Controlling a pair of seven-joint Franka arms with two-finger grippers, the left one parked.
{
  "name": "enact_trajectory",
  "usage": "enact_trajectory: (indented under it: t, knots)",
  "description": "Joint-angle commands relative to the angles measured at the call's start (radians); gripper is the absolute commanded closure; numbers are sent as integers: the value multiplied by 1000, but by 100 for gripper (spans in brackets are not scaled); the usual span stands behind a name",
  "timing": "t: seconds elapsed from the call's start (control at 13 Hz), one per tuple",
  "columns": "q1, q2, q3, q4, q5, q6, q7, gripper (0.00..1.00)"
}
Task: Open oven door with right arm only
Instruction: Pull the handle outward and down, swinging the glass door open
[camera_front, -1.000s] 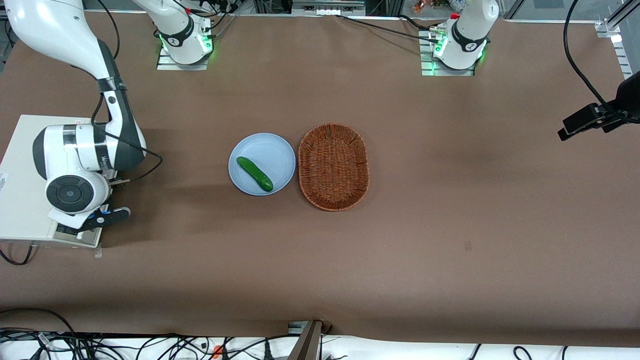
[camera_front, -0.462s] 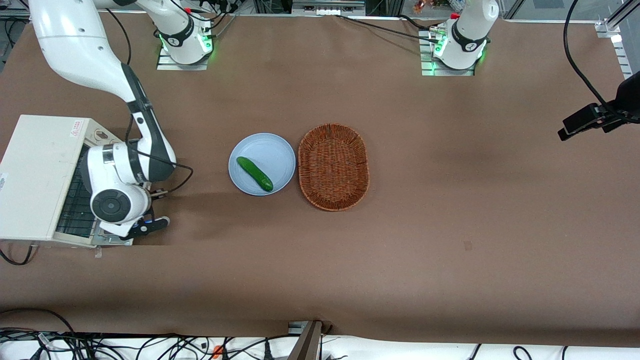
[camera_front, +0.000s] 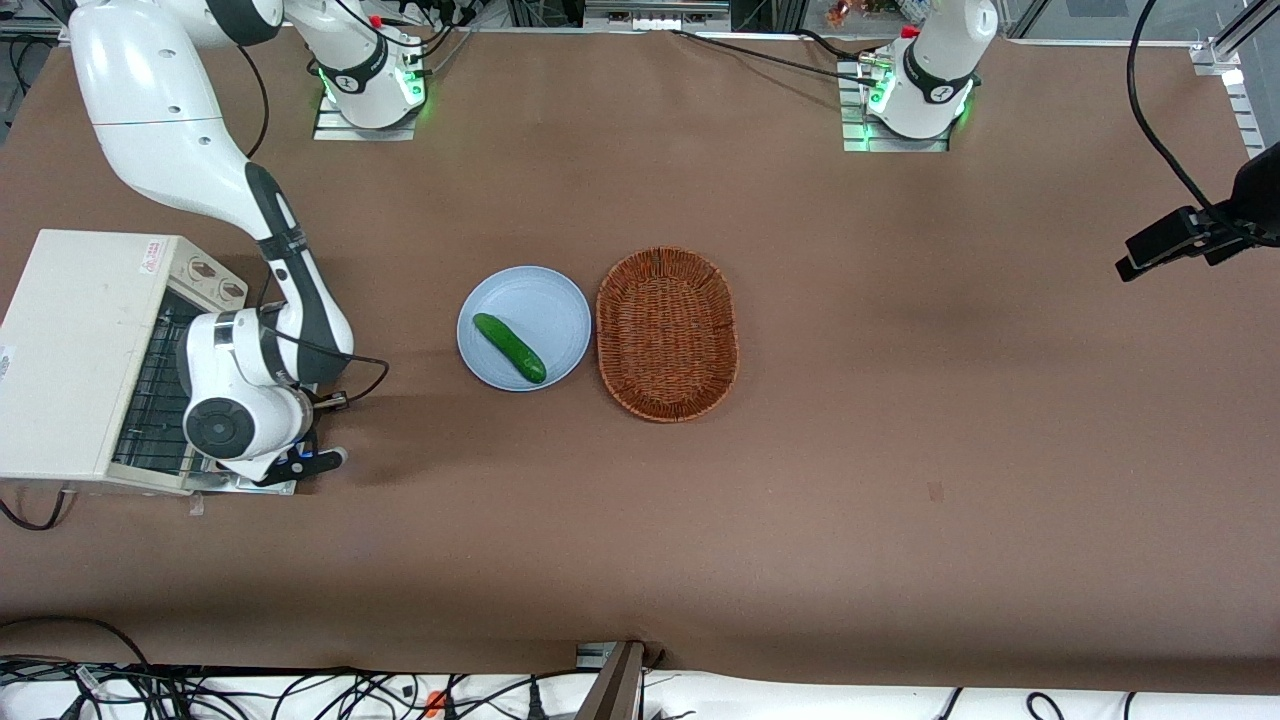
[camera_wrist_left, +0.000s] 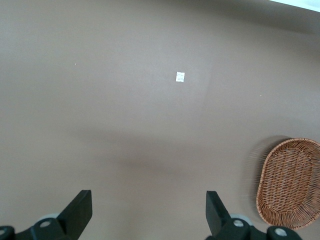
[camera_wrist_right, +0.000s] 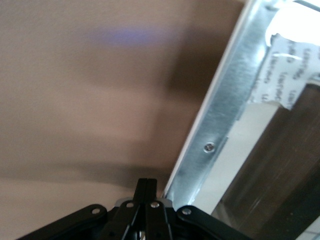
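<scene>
One arm working | fingers pressed together, at lowered oven door edge | oven open

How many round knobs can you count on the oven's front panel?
2. Both knobs sit on the oven panel's end farther from the camera: one nearer the oven's top, one beside it, closer to the table. The right arm's pincer is at the opened oven door.

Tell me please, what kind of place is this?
Probably a robotics lab bench, not a kitchen. Two arm bases are bolted to a brown-covered table, loose cables run along its edge, and the right arm's pincer, shut, sits by the oven door of a toaster oven.
</scene>
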Motion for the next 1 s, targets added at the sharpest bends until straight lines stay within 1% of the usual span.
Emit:
enact_trajectory:
  t: [0.0, 0.15, 0.23, 0.31, 0.62, 0.92]
  knots:
    - [-28, -11, -45, -21, 48, -59, 71, 100]
    - [-26, -11, -45, -21, 149, -65, 129, 100]
    - [-26, -13, -45, -18, 189, -82, 170, 100]
    - [-25, -14, -44, -16, 209, -91, 198, 100]
    - [-13, -17, -37, 42, 220, -189, 250, 100]
    - [6, -28, -37, 175, 217, -362, 257, 100]
